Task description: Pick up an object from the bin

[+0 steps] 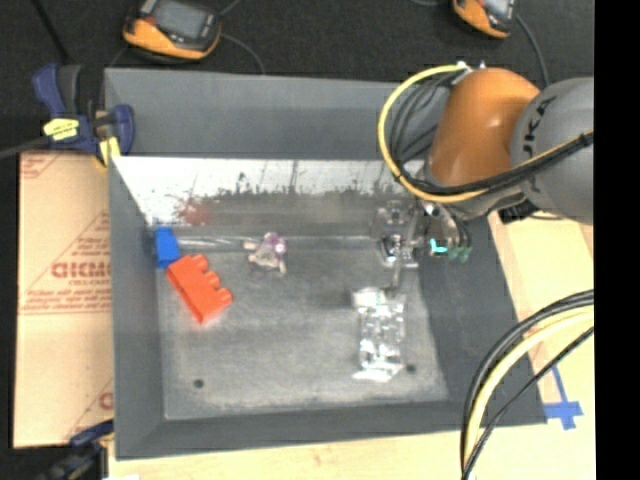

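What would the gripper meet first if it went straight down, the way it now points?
Probably the floor of the grey metal bin, just beyond the far end of the crumpled clear plastic wrapper. The gripper hangs close to that end and may graze it; depth is unclear.

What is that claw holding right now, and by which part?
Cannot be told: the gripper hangs at the bin's right, beside a crumpled clear wrapper.

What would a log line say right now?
gripper: back right of bin | nearest: crumpled clear plastic | orange toy brick, blue block: left side
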Robot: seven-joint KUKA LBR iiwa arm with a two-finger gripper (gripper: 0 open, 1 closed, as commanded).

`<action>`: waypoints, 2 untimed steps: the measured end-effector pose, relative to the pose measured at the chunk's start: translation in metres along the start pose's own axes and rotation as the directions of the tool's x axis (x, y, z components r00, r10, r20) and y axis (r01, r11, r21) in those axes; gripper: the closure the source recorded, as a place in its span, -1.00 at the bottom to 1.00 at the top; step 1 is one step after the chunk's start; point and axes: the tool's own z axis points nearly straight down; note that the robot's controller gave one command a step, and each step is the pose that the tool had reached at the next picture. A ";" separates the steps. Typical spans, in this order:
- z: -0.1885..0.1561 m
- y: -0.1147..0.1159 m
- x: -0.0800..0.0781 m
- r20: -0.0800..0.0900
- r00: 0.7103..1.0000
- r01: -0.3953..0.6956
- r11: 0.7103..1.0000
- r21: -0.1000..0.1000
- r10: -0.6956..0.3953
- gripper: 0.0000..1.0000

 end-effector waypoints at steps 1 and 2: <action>0.068 -0.011 0.087 0.020 1.000 -0.017 1.000 0.000 0.017 -1.00; 0.049 0.064 0.108 0.006 0.991 -0.135 0.991 -0.004 0.135 -1.00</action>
